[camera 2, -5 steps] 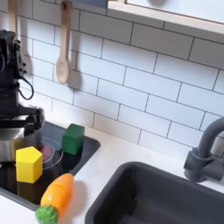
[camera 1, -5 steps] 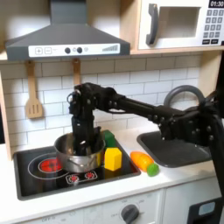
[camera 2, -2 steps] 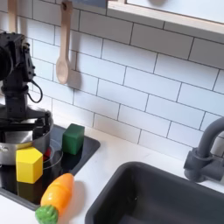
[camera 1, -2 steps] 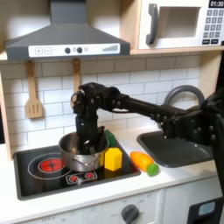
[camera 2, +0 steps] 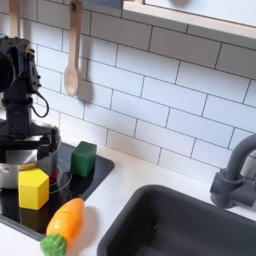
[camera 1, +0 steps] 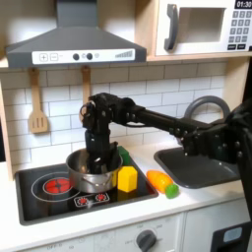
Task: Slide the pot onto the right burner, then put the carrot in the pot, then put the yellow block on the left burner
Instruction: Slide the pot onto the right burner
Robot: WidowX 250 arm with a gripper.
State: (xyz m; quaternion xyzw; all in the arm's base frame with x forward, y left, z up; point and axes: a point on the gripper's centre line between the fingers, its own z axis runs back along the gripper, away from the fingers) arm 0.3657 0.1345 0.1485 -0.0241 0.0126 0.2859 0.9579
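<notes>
Overhead, the black arm reached in from the first exterior view's right and dropped its pincer straight down into the pot. The fingertips sat inside the pot, below its rim, and neither exterior view resolved them, so I could not tell whether they were apart, together, or clamped on the steel wall.

The pot stood upright on the glossy black cooktop, over the middle to right part of it in the first exterior view. It hid most of the right burner. The left burner lay beside the pot on the first exterior view's left, with its red rings showing.

The yellow block sat on the cooktop's right edge, just beside the pot; whether the two touched was unclear. In the second exterior view the yellow block stood in front of the pot, with a small green block behind it near the cooktop's back corner.

The carrot lay on its side on the white surface, off the cooktop. In the second exterior view the carrot pointed its green cap toward the camera.

A wooden spoon hung on the white tile wall. A dark sink was set into the surface on the second exterior view's right.
</notes>
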